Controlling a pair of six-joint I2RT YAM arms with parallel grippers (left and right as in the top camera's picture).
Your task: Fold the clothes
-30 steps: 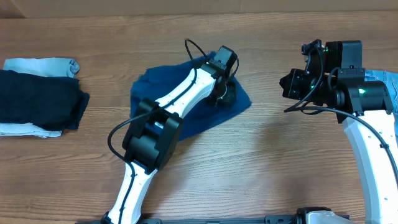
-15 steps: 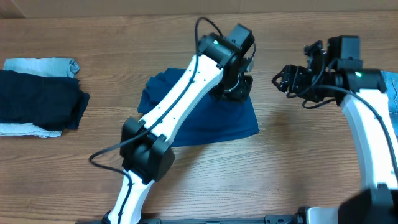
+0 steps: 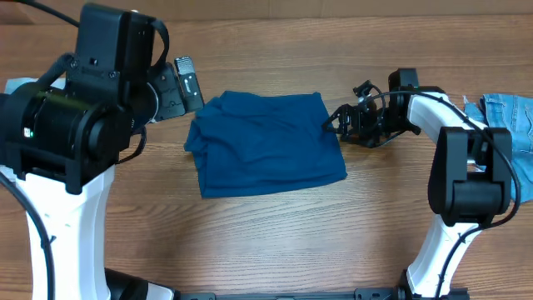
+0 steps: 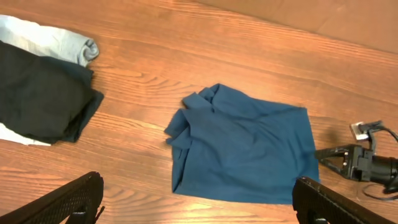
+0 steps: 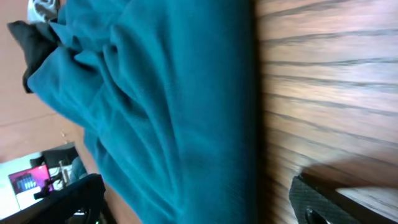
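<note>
The right claw [image 3: 340, 125] is wide open and empty, low on the worktop [image 3: 333, 233], just beside the right edge of the blue polo shirt [image 3: 266, 142]. The left claw [image 4: 198, 182], wide open and empty too, hangs high above the shirt, which lies folded near the worktop's middle.

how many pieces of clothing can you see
4: blue polo shirt mid-table, denim piece at far right, dark folded garment at left on a pale garment; more may be hidden there.
</note>
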